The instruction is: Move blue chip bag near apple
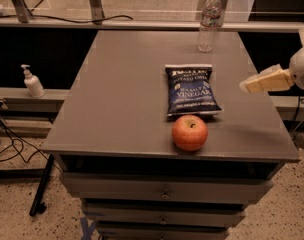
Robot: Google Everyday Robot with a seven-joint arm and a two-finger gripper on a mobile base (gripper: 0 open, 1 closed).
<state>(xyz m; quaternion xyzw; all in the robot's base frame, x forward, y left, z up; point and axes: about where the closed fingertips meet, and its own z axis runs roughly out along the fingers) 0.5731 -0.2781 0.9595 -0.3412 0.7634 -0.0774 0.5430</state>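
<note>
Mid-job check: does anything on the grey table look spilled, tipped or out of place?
Nothing stands out. The dark navy crinkly chip bag lies flat, the round red-orange apple sits just in front of it, the clear plastic water bottle stands upright, and the gripper hangs off to the right, touching neither.

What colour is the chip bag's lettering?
White, on the dark navy blue chip bag, camera view. End effector hangs right of it.
</note>
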